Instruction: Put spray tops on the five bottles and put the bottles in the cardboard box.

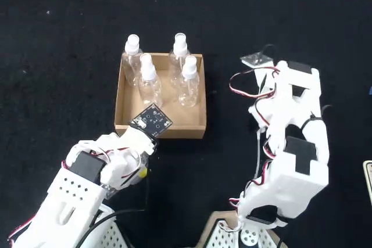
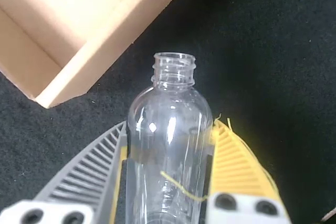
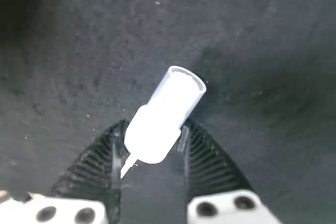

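Clear plastic bottle [image 2: 168,150], threaded neck bare, we find clamped between the fingers of the left gripper [image 2: 170,125], beside a corner of the cardboard box [image 1: 195,127]. Fingers of the right gripper [image 3: 155,127] pinch a smooth white spray top [image 3: 165,111] above the black cloth desk [image 1: 70,27]. Four capped bottles [image 1: 149,82] stand inside the box.

L tool [image 2: 170,129] clamped | R tool [image 3: 155,129] clamped | R arm [image 1: 293,149] folded

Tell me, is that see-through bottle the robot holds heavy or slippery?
Probably light: the bottle looks empty, clear right through, with its neck open. Its smooth round sides could slip or twist between the fingers. It looks like thin plastic, so it might squash a bit if squeezed hard.
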`<control>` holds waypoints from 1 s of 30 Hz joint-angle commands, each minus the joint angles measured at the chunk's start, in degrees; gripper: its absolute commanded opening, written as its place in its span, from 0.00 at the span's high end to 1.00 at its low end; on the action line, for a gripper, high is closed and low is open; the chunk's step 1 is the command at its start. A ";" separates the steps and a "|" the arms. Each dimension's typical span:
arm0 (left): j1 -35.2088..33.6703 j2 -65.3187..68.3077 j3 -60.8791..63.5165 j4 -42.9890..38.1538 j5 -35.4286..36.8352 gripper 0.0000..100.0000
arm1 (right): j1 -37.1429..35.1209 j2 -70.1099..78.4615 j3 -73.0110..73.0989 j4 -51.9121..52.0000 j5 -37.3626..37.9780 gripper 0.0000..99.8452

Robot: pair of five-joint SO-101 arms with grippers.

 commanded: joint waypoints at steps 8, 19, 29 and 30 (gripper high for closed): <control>-0.31 -1.05 -0.84 -0.53 0.18 0.89 | -4.13 -1.63 -5.67 1.58 -14.24 0.80; -0.40 -1.05 -0.84 -0.53 0.18 0.89 | -4.04 -4.00 -12.88 8.26 -22.07 0.80; -0.40 -1.05 -0.75 -0.62 0.18 0.89 | 3.25 -6.29 -2.68 -1.14 -40.79 0.80; -0.40 -1.05 -0.75 -0.70 0.18 0.89 | 2.99 -6.46 -1.80 -1.49 -42.11 0.80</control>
